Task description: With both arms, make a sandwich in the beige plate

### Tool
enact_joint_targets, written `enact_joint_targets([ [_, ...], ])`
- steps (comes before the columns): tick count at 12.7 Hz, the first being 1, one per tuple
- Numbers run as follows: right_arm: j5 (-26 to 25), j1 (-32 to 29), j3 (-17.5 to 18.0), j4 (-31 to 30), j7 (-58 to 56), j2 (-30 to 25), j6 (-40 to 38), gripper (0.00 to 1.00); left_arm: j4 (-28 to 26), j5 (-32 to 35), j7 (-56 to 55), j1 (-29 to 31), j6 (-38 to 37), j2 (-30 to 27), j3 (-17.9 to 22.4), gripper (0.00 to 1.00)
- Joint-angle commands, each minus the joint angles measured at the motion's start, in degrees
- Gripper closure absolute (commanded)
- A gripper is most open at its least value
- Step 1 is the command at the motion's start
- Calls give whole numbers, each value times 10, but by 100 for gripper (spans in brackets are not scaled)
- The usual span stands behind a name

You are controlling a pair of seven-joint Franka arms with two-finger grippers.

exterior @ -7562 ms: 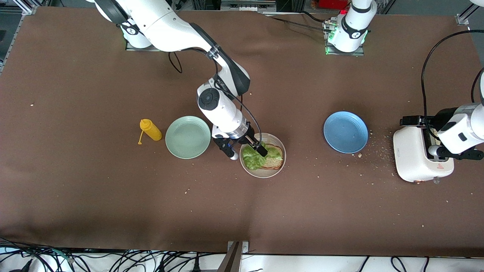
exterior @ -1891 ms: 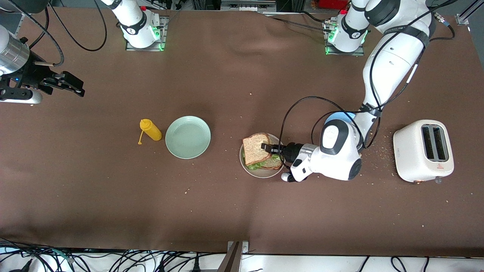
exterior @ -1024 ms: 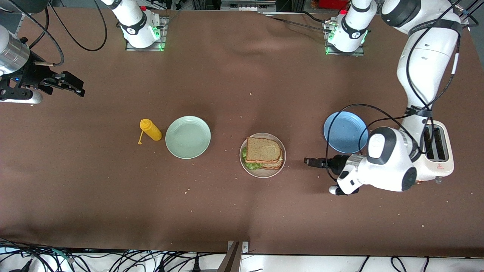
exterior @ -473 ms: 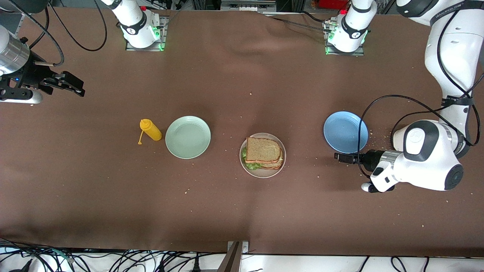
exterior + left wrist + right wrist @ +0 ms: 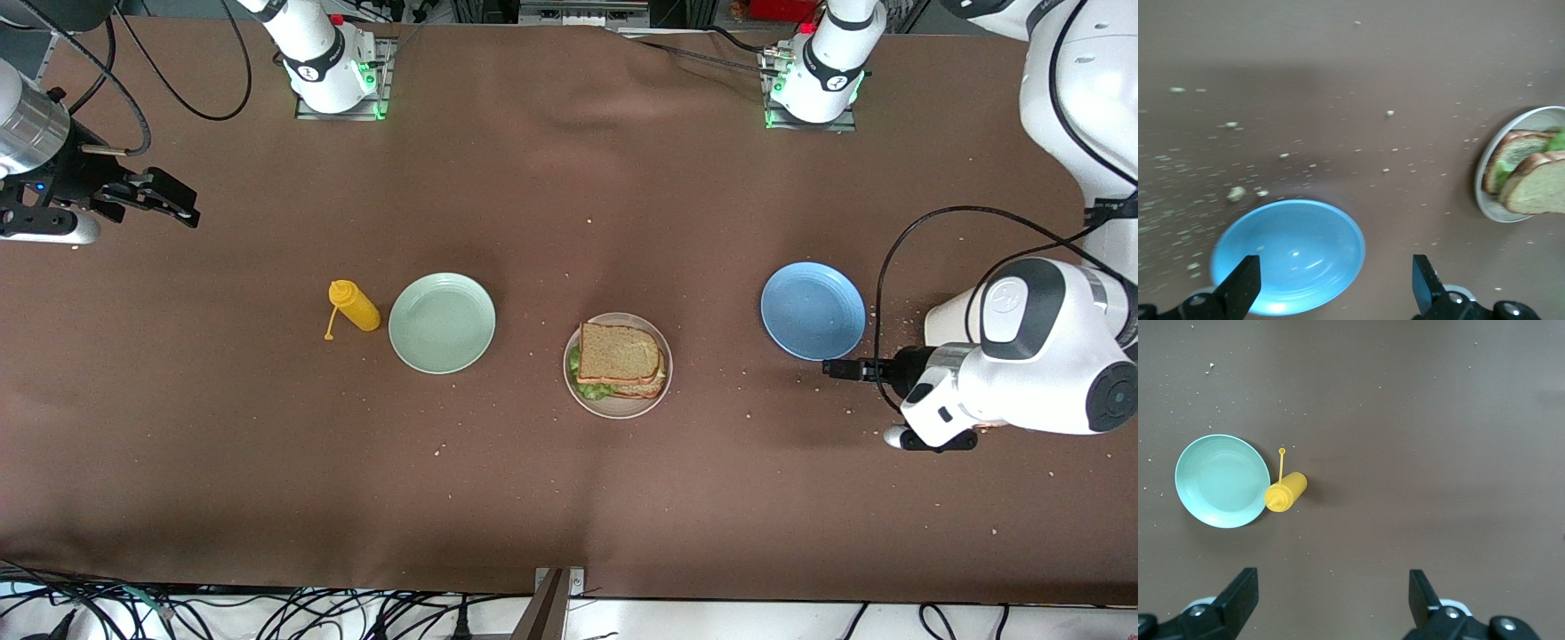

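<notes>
Since half a second ago my left gripper [image 5: 831, 367] has drawn away from the plates toward the left arm's end of the table; nothing else has shifted.

Item: sandwich [image 5: 620, 358], two brown slices with green lettuce showing at one edge, lying whole in the beige plate [image 5: 659, 398] mid-table. Nothing touches it. Bare brown cloth rings the plate on all sides, dotted with crumbs.

Item: mint green plate [image 5: 442, 322], toward the right arm's end, with nothing on it; well apart from the beige plate. Yellow squeeze bottle [image 5: 355, 305] lies just beside its rim, cap dangling on its strap.

Item: blue plate [image 5: 813, 310], toward the left arm's end, only a few crumbs in it. Crumbs lie thickest on the cloth next to it.

Item: my left gripper, well up over bare cloth just off the blue plate's rim; fingers [image 5: 1423, 283] spread wide, holding nothing, touching nothing. My left arm covers most of the white toaster [image 5: 942, 322].

Item: my right gripper [image 5: 164, 201], waiting up over the table's edge at the right arm's end; fingers [image 5: 1421, 592] spread wide, nothing between them.
</notes>
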Motion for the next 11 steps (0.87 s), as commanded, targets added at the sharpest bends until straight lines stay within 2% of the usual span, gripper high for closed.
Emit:
enact_joint_targets([
  [1, 6, -5, 3, 8, -6, 3, -3, 0, -9, 40, 5, 23, -43, -53, -3, 0],
  [3, 6, -5, 3, 8, -6, 3, -2, 0, -9, 44, 4, 25, -68, -78, 2, 0],
  [5, 6, -5, 3, 8, -6, 3, -3, 0, -15, 87, 4, 23, -80, -115, 2, 0],
  [6, 7, -5, 3, 8, -6, 3, -3, 0, -51, 91, 3, 10, -76, -150, 20, 0],
  [8, 6, -5, 3, 8, -6, 3, -3, 0, -135, 77, 4, -51, -58, -236, 102, 0],
  [9, 6, -5, 3, 8, -6, 3, -3, 0, -178, 58, 2, -72, -59, -281, 123, 0],
  [11, 6, -5, 3, 8, -6, 2, -3, 0, -215, 27, 3, -99, -95, -342, 164, 0],
])
